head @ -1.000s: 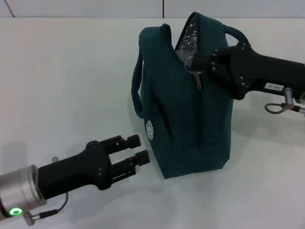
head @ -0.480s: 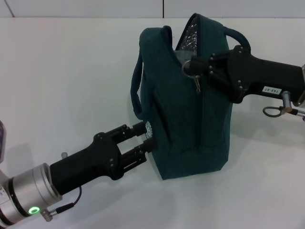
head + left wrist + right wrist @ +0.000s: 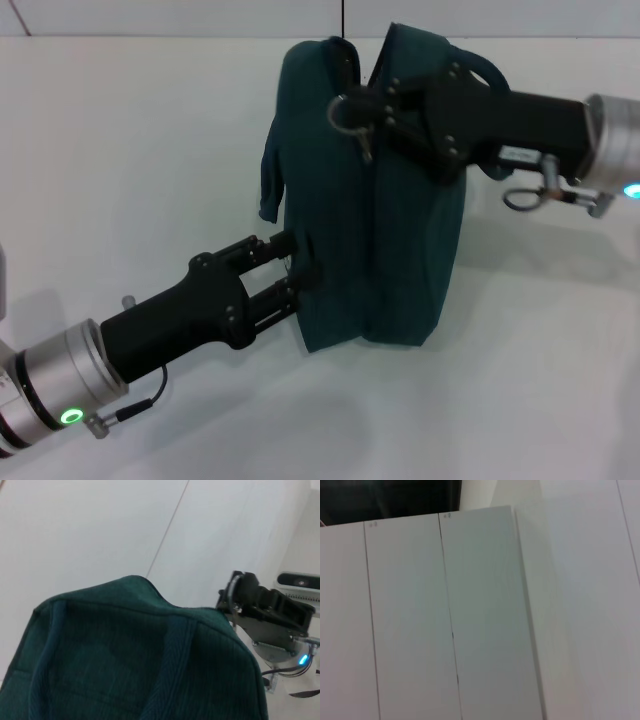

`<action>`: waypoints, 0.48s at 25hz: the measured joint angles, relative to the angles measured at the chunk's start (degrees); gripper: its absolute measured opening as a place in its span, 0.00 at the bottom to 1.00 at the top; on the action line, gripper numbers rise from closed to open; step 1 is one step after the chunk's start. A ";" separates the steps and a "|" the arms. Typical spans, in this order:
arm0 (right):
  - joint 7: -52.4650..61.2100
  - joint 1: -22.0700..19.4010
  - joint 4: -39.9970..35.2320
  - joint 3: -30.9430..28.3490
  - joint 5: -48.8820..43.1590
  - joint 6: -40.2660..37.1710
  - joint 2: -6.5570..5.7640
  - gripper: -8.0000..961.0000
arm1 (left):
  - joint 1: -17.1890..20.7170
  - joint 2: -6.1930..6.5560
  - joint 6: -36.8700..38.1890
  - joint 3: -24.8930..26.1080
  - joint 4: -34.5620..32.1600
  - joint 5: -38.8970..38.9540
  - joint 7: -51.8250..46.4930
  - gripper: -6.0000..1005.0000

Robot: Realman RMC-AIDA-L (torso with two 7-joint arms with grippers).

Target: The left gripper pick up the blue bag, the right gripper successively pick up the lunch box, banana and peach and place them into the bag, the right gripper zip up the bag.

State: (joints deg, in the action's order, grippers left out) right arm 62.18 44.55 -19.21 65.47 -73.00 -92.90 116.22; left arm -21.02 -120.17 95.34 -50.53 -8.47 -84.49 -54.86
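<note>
The blue bag [image 3: 375, 220] stands upright on the white bench [image 3: 150, 140] at the centre of the head view, its zip seam running down the facing side and 1 carry strap [image 3: 270, 170] hanging on its left flank. The left gripper [image 3: 300, 270] reaches in from the lower left of the frame, its 2 fingers pressed against the bag's lower left side; whether they pinch the fabric cannot be told. The right gripper [image 3: 365, 105] enters from the upper right and is clenched on the zipper pull [image 3: 345, 115] at the top of the bag. In the left wrist view the bag [image 3: 130, 655] fills the lower frame, with the right gripper [image 3: 235, 592] behind its top edge.
</note>
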 joint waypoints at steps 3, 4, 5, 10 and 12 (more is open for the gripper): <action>-0.75 1.48 0.89 1.74 1.26 1.91 -0.01 0.02 | 0.00 0.07 -0.01 0.05 -0.05 0.49 0.18 0.56; -0.79 1.73 1.02 2.47 1.72 2.36 -0.01 0.02 | 0.01 0.11 -0.01 0.05 -0.12 1.10 0.32 0.56; -0.82 1.78 1.06 2.94 2.05 2.51 -0.02 0.02 | 0.01 0.12 -0.12 0.05 -0.17 1.37 0.37 0.56; -1.18 1.48 1.04 4.14 2.73 3.37 -0.03 0.02 | 0.02 0.21 -1.13 -0.01 -0.31 1.45 -0.03 0.56; -1.20 1.35 1.01 4.14 2.75 3.57 -0.03 0.02 | 0.02 0.40 -0.77 -0.20 -1.06 1.37 -1.72 0.56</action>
State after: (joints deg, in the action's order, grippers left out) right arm 60.99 45.89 -18.20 69.61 -70.25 -89.33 116.19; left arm -21.00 -119.77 94.57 -50.73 -9.52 -83.13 -56.58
